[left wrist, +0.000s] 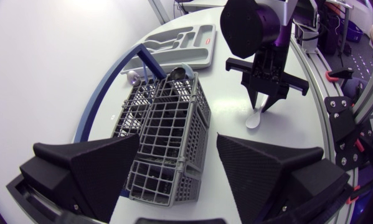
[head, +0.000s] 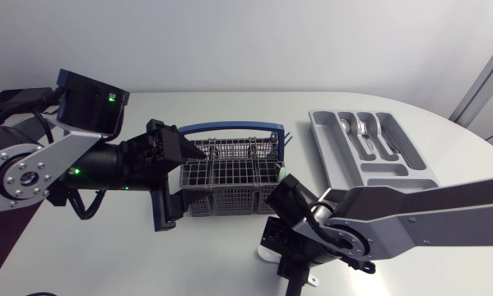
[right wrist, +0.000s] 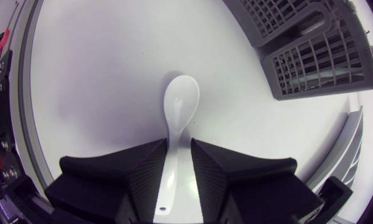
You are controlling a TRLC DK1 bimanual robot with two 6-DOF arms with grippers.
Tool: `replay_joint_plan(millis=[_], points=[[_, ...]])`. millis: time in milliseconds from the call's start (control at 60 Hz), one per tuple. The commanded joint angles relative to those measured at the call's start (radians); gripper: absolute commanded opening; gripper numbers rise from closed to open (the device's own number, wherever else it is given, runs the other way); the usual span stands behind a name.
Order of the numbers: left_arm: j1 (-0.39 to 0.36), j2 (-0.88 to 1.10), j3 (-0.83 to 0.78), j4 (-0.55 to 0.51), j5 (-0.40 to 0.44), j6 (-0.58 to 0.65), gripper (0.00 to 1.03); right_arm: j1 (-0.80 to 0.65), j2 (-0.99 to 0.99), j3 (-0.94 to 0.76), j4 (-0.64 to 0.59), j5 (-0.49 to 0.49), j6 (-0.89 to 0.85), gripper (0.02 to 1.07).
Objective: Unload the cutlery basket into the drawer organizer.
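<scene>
The right arm (head: 427, 214) enters from 3 o'clock and bends down at the near edge of the white table (head: 147, 263). Its wrist is turned so that the right gripper (right wrist: 179, 152) points at the tabletop. The two black fingers are slightly open around the handle of one white spoon (right wrist: 181, 102). The spoon's bowl is ahead of the fingertips, on the bare surface. It is at about 5 o'clock from the basket and apart from it.

Farther in, at the table's centre, is one grey wire basket (left wrist: 167, 112) with a blue hoop handle (head: 230, 127). The left arm (head: 81, 160) reaches in level from 9 o'clock. The left gripper (left wrist: 177, 137) is spread wide with the basket's near end between its fingers. One finger is right at a corner and the other stands off with a gap, so it is not gripping. Two spoon bowls stand up at the basket's far end, one shiny (left wrist: 134, 77) and one darker (left wrist: 179, 72).

Farthest, at 2 o'clock from the basket and well apart from it, is one grey organizer tray (head: 327, 148). It lies angled on the table. Several metal pieces (head: 365, 136) lie in its long slots; they are too small to count.
</scene>
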Motion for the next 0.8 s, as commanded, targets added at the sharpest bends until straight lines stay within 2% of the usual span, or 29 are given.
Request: replay_joint_plan(millis=[0,183,450,617,783], points=[[0.007,-0.015,-0.027,0.007,0.003,-0.006,0.92,0.001,0.069,-0.048,-0.013,0.023,0.027,0.26],[0.007,-0.017,-0.028,0.009,0.003,-0.003,0.92,0.001,0.029,-0.061,-0.018,0.023,0.025,0.25],[0.007,-0.015,-0.021,0.013,0.003,-0.005,0.92,-0.022,-0.136,-0.101,-0.095,0.018,-0.039,0.25],[0.002,0.005,-0.004,0.015,-0.014,-0.012,0.92,-0.164,-0.264,-0.148,-0.137,-0.02,-0.217,0.26],[-0.041,0.04,0.035,0.023,-0.066,-0.051,0.92,-0.388,-0.387,-0.154,-0.21,-0.095,-0.472,0.26]])
